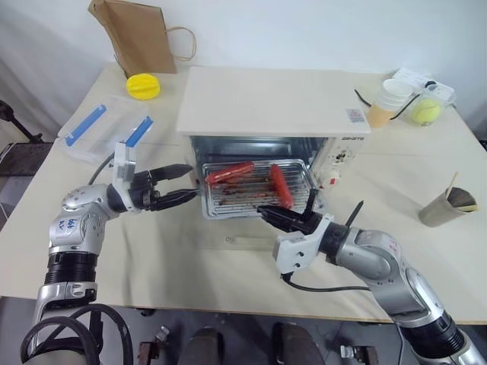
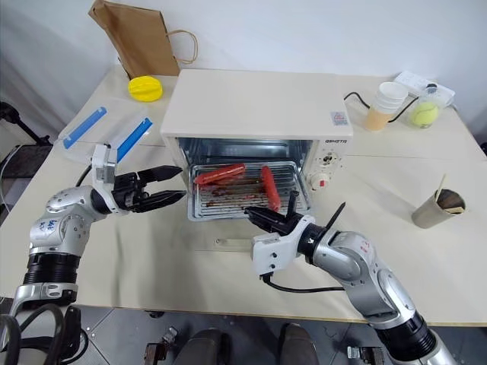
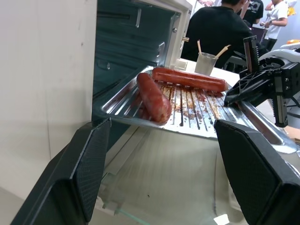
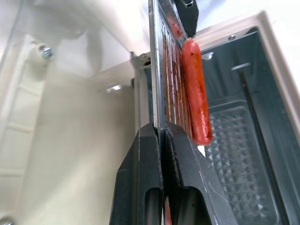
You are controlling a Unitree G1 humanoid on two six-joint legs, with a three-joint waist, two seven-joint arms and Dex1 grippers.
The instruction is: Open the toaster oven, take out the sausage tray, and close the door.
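Two sausages (image 1: pixel 228 172) lie loose on the sausage tray (image 1: pixel 255 199), and that is your main risk: you hold the tray by its front rim alone, with the right gripper (image 4: pixel 161 136) pinched shut on the thin metal edge. The tray juts partway out of the toaster oven (image 1: pixel 266 103) above the lowered door (image 1: pixel 251 239). If its far end clears the oven before it gets other support, I judge it will sag about that one pinch point and the sausages may roll off. A single-edge grip on greasy metal could also slip.

Your left gripper (image 1: pixel 169 186) stands partly open just beside the tray's left edge, holding nothing. Bring it in too low and it could knock the glass door; too high and it could nudge a sausage.

From the head views you get the overall layout, both arms flanking the tray. Your right wrist view adds the proof of the grip: the rim sandwiched between the two fingers. Your left wrist view shows the gap under the tray above the glass, and people in the background.
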